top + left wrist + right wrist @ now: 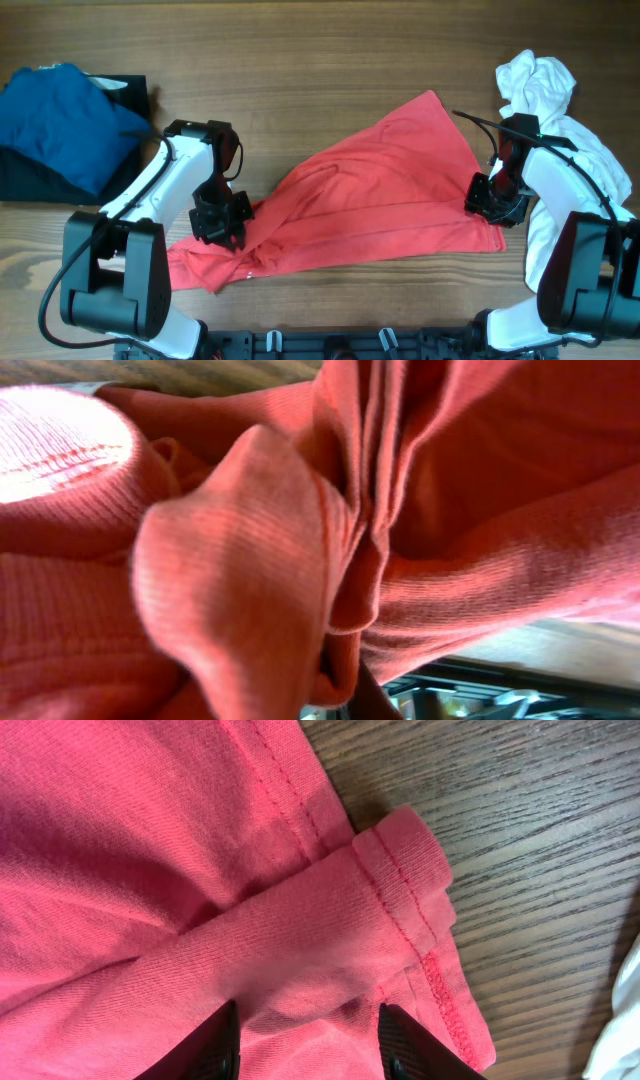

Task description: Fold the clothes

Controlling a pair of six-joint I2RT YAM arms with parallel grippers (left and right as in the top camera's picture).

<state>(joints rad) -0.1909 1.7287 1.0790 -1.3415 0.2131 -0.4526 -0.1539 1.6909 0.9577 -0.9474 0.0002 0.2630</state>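
The red T-shirt (pixel 380 200) lies spread out across the middle of the table, bunched at its lower left. My left gripper (pixel 220 218) sits on that bunched corner. In the left wrist view, gathered red cloth (pixel 250 560) fills the frame and hides the fingers, as if pinched. My right gripper (pixel 495 200) is at the shirt's lower right corner. In the right wrist view its two fingers (pixel 310 1045) are apart, pressed down astride a fold near the hemmed edge (pixel 400 860). A white garment (pixel 545 85), a blue one (pixel 60 115) and a black one (pixel 30 180) lie at the sides.
The white garment is heaped at the right edge, right behind my right arm. The blue garment lies on the black one at the far left. Bare wood (pixel 300 60) shows at the back. The arm bases (pixel 330 345) line the front edge.
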